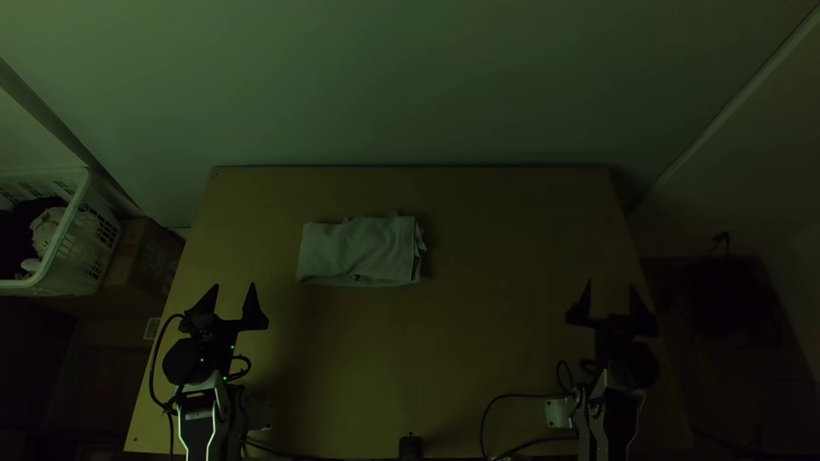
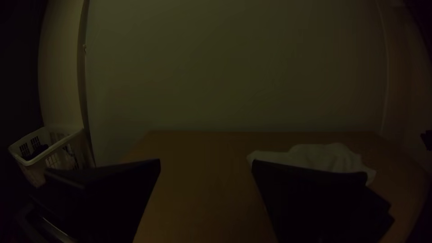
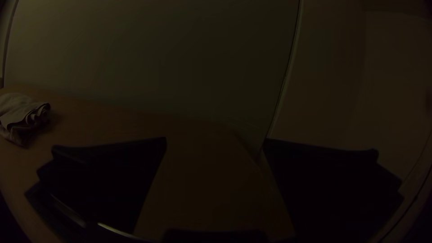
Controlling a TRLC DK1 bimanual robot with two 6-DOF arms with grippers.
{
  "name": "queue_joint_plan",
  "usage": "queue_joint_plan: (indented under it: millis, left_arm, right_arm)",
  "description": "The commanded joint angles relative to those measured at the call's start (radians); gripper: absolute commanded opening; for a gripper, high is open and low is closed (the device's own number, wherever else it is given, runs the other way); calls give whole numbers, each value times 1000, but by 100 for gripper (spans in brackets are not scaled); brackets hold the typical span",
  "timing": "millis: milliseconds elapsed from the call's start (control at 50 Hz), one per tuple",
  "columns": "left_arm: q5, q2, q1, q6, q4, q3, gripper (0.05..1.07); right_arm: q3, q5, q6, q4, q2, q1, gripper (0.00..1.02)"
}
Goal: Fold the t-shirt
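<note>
Left gripper (image 1: 235,286): your fingers stand apart, nothing between them.
Right gripper (image 1: 611,285): fingers likewise apart and unloaded.
T-shirt (image 1: 363,249): on the table (image 1: 461,358), ahead of your left gripper and inward from it; ahead and well inward from your right.
Long axis: runs side to side, crosswise to your fingers' pointing; loose layered edges face the right arm's side.
Nearer arm: your left.
Fold: already a compact bundle; any tidying would likely start with those edges.
Basket (image 1: 67,277): off the table, outward of your left gripper, holding light and dark cloth (image 1: 47,229).
</note>
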Motion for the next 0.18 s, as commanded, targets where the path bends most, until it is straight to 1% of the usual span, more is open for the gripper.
queue_joint_plan:
  millis: [0, 160]
  left_arm:
    - [3, -5, 4, 9, -45, -38, 103]
    - [3, -5, 4, 9, -45, -38, 103]
  right_arm:
    - [-20, 12, 11, -3, -8, -5, 98]
    - [-20, 12, 11, -3, -8, -5, 98]
